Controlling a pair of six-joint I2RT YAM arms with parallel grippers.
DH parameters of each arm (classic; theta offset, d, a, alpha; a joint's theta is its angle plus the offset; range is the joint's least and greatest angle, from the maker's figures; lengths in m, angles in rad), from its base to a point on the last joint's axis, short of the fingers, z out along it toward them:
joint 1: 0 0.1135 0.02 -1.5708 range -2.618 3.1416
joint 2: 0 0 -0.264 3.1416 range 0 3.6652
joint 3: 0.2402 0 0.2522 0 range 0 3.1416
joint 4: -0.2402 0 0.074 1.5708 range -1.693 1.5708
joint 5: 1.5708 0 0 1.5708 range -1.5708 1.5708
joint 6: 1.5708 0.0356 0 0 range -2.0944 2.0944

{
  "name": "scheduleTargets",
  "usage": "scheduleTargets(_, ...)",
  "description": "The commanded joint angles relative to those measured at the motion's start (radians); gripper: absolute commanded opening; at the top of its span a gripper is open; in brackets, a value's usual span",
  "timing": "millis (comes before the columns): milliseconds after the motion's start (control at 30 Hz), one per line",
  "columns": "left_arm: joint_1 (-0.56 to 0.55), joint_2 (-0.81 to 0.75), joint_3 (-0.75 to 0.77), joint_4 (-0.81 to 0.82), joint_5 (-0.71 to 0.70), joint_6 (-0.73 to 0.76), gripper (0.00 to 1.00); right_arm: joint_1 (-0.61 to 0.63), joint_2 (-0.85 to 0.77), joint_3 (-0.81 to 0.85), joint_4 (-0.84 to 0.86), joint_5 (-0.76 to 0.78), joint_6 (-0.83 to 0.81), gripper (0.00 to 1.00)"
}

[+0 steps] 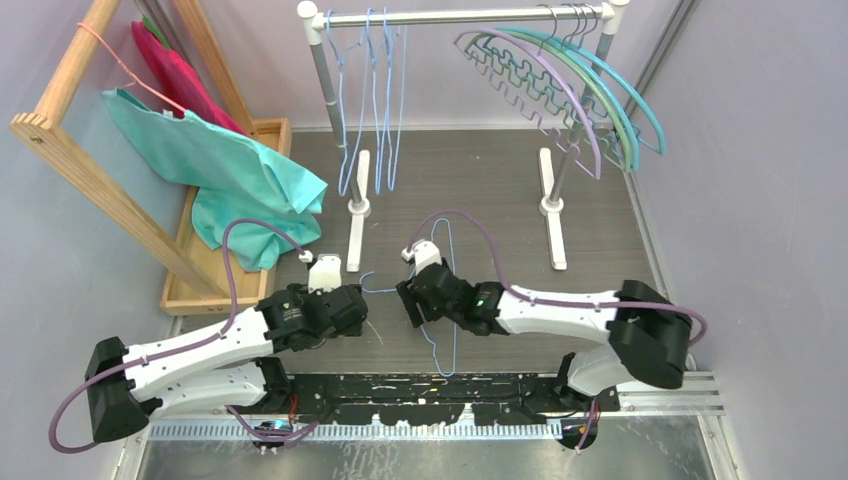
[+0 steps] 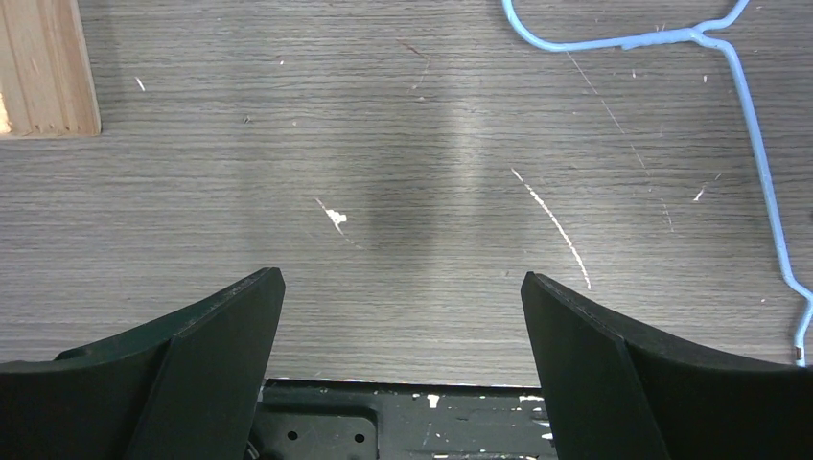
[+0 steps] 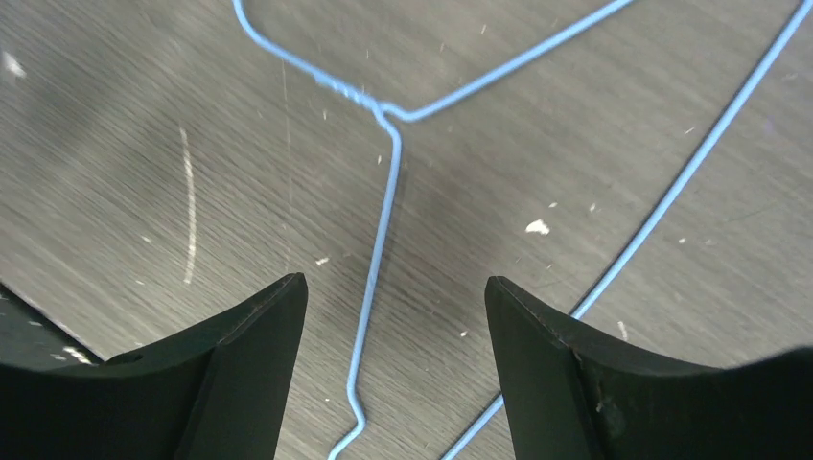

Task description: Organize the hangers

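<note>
A light-blue wire hanger (image 1: 380,290) lies flat on the table between my two grippers. My right gripper (image 1: 408,303) is open just above it. In the right wrist view its open fingers (image 3: 395,283) straddle one wire of the hanger (image 3: 382,230) without touching it. My left gripper (image 1: 362,310) is open and empty (image 2: 403,278), and the hanger's hook (image 2: 614,42) lies ahead to its right. Three light-blue wire hangers (image 1: 372,100) hang on the left of the rack rail (image 1: 450,16). Arched teal, green and purple hangers (image 1: 560,85) hang on its right.
A wooden frame (image 1: 70,150) leans at the left with a pink hanger (image 1: 115,60), a teal garment (image 1: 230,170) and a red cloth (image 1: 175,65). A wooden tray (image 1: 180,290) lies under it. The rack's white feet (image 1: 356,215) stand behind the grippers.
</note>
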State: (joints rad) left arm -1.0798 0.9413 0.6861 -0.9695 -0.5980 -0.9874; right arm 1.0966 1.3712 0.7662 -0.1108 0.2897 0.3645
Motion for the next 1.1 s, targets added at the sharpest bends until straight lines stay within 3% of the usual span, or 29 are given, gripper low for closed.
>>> scheduleTargets(0,0.002,-0.022,0.034,-0.031,-0.032,-0.022,0.98,0.071,0.111,0.054,0.000,0.135,-0.010,0.74)
scheduleTargets(233,0.003,-0.015,0.034,-0.036,-0.034,-0.019,0.98,0.085,0.229,0.068,0.050,0.171,0.030,0.70)
scheduleTargets(467,0.003,-0.035,0.014,-0.030,-0.029,-0.017,0.98,0.084,0.303,0.050,0.070,0.172,0.075,0.57)
scheduleTargets(600,0.003,-0.052,0.009,-0.045,-0.031,-0.024,0.98,0.083,0.333,0.013,0.103,0.129,0.106,0.40)
scheduleTargets(767,0.003,-0.082,-0.002,-0.054,-0.025,-0.036,0.98,0.079,0.362,-0.033,0.129,0.125,0.142,0.29)
scheduleTargets(900,0.003,-0.094,-0.004,-0.065,-0.023,-0.044,0.98,0.075,0.362,-0.055,0.127,0.150,0.162,0.02)
scheduleTargets(1067,0.003,-0.094,-0.001,-0.066,-0.026,-0.044,0.98,0.075,0.230,-0.094,0.111,0.190,0.182,0.01)
